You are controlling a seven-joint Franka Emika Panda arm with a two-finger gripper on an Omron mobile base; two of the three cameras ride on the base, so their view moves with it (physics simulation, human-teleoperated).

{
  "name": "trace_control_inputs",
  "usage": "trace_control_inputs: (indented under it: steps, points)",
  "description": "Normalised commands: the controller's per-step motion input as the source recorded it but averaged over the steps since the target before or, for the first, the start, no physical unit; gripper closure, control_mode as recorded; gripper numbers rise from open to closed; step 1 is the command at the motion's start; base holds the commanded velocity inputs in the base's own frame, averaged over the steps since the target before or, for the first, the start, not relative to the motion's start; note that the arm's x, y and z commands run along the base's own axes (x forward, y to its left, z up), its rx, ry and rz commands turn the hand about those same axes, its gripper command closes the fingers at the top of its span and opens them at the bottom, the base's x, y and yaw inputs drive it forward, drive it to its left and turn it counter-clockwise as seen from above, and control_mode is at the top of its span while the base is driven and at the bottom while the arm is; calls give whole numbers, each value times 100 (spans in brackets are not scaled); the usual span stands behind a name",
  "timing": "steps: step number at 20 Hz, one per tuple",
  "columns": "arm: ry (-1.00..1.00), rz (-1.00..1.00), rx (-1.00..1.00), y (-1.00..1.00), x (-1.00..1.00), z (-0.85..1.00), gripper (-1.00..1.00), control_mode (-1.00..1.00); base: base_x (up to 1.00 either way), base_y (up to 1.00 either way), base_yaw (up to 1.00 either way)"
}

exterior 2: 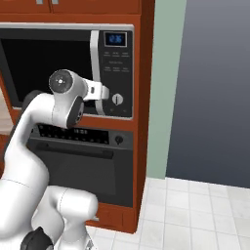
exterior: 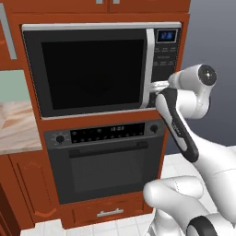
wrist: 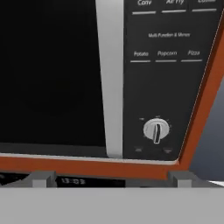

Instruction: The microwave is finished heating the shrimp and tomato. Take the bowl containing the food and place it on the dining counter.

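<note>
Just before the microwave (exterior: 99,69), door shut, bowl hidden inside: gripper (wrist: 111,177) spread wide and empty, level with the lower end of the vertical handle (wrist: 109,78), slightly up and ahead, long axis upright.

Pincer (exterior: 156,86) wide open — arm outstretched

Microwave (exterior: 97,69): door of dark glossy glass, trim and vert. handle (wrist: 109,78) in brushed silver metal, matt. Cabinet surround (exterior: 32,161): red-brown wood, smooth. Oven (exterior: 108,161): black, satin. Floor (exterior 2: 195,215): white tile, smooth.
</note>
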Motion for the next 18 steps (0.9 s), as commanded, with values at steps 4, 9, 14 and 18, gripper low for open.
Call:
trace_control_inputs:
  steps: [4, 9, 14, 18]
  points:
    - [-16, -4, 1, 20, 46, 0, -100, -100, 0, 0, 0]
    - [-2, -4, 0, 10, 68, 0, -100, -100, 0, 0, 0]
    - [0, -1, 0, 1, 80, 0, -100, -100, 0, 0, 0]
    - [0, 0, 0, 0, 67, 0, -100, -100, 0, 0, 0]
